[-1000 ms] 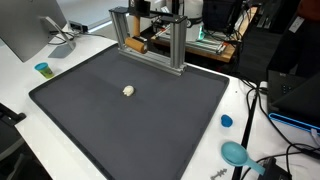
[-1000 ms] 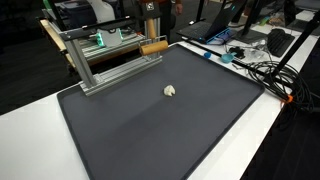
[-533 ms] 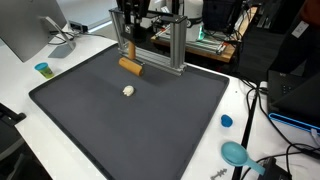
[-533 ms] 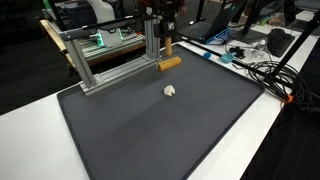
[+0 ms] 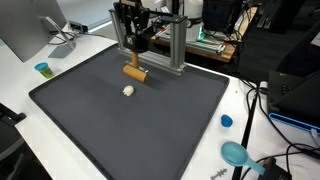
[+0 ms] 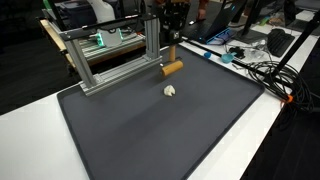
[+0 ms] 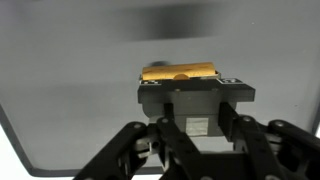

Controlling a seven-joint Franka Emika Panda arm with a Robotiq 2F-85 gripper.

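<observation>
My gripper (image 5: 133,33) (image 6: 172,29) hangs over the far part of the black mat (image 5: 120,135) (image 6: 150,135), in front of the aluminium frame (image 5: 176,45) (image 6: 110,62). It is shut on a black tool block (image 7: 195,95) that carries a short wooden roller (image 5: 134,72) (image 6: 172,68) (image 7: 180,72) at its lower end. The roller hovers well above the mat. A small white lump (image 5: 128,90) (image 6: 171,90) lies on the mat a little nearer than the roller, apart from it. The wrist view does not show the lump.
A small yellow-green cup (image 5: 42,69) and a monitor base stand off the mat on one side. A blue lid (image 5: 227,121) and a teal scoop-like thing (image 5: 236,153) lie on the white table (image 5: 250,100). Cables (image 6: 262,68) and electronics crowd the far edge.
The gripper has carried the wooden roller out from the aluminium frame and down over the mat, closer to the white lump. The lump has not moved.
</observation>
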